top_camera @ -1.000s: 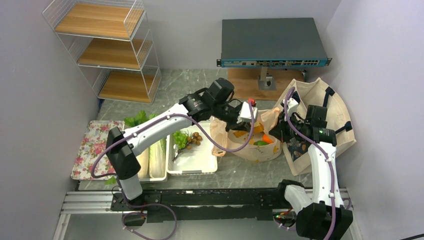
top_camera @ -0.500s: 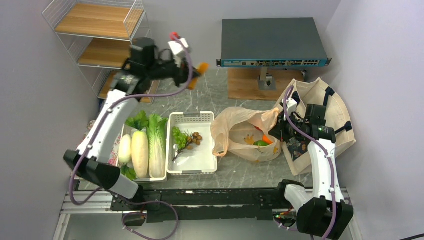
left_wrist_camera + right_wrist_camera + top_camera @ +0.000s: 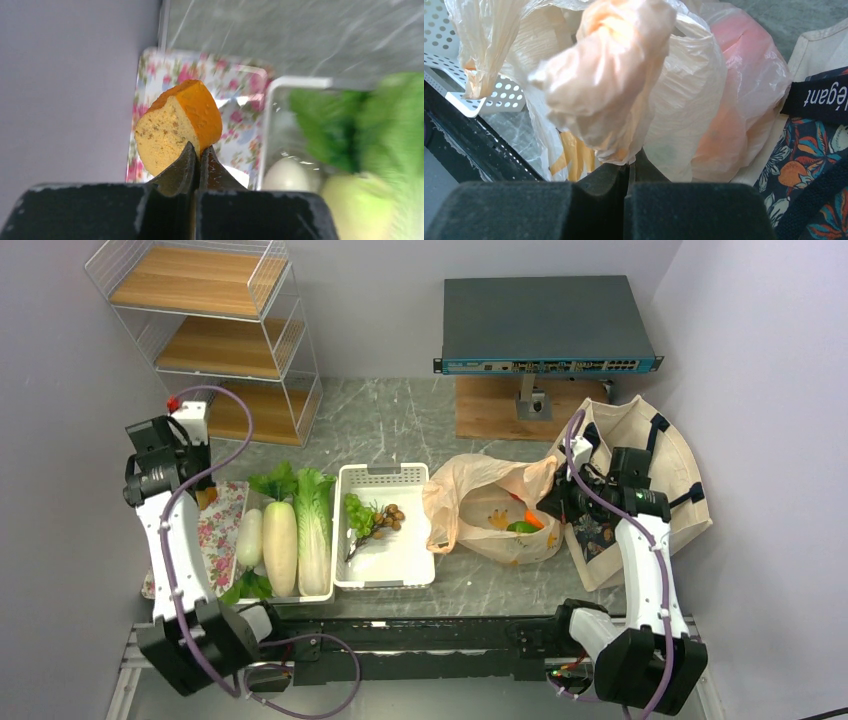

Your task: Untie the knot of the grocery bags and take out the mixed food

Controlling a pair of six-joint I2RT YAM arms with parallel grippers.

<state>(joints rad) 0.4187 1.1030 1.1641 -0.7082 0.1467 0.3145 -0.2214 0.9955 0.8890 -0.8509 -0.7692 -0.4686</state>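
Surface [image 3: 400, 425]: grey marble, rack [image 3: 215, 330] back left, switch [image 3: 545, 320] back centre.
Left fingers [image 3: 181, 169]: clamped on 1 bread slice [image 3: 179, 127], hung over floral tray [image 3: 235, 82], likely drop spot.
Right fingers [image 3: 608, 175]: closed on bag [image 3: 480, 502] rim, lifted to hold mouth open; tote [image 3: 640, 430] just behind.
Knot [image 3: 609, 75]: loose twist, looks undone.
Inside bag: orange and green food [image 3: 522, 525], count unclear.
Counts: 2 bins [image 3: 385, 560], 2 radishes [image 3: 280, 545], 1 cabbage [image 3: 316, 530], 1 grape bunch [image 3: 358, 515], nuts cluster [image 3: 393, 513], 2 bags.

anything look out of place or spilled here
One small thing: the small radish's green top lies at the near left corner of the white bin, away from the cabbage. Nothing looks spilled or damaged.
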